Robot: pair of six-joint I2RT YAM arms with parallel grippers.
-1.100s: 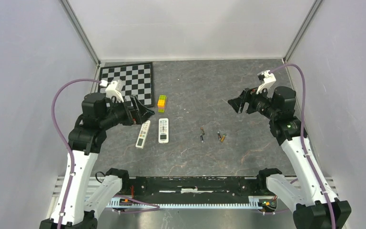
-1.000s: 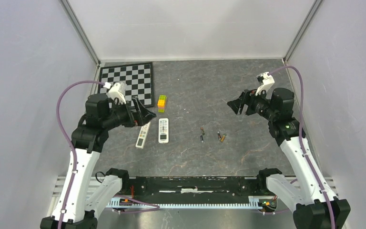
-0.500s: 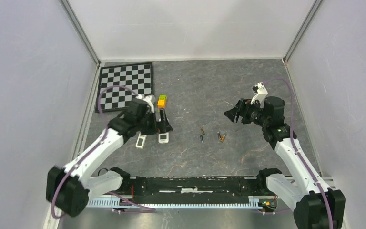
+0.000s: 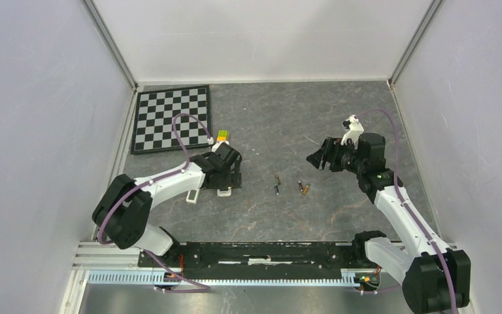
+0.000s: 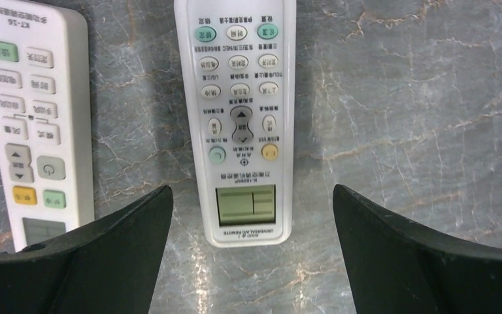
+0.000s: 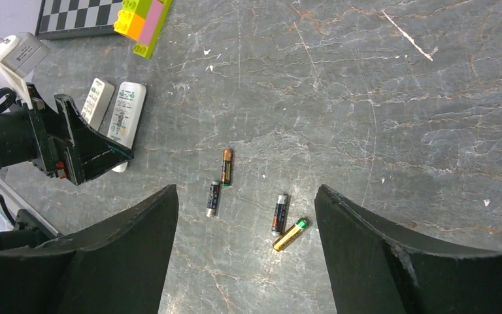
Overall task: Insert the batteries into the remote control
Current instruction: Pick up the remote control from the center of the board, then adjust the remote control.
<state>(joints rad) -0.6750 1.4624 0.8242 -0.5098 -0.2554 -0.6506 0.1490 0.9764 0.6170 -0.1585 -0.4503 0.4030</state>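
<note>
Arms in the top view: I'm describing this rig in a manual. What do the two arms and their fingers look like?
Both the left arm and the right arm have white links with black joints and bases. A purple cable loops to each wrist. The fingers are broad, black, wedge-shaped blades tapering to a point.

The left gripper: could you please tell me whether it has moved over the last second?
Yes. The left gripper has swung right, away from the chessboard, and now hangs open over the right-hand remote.
</note>
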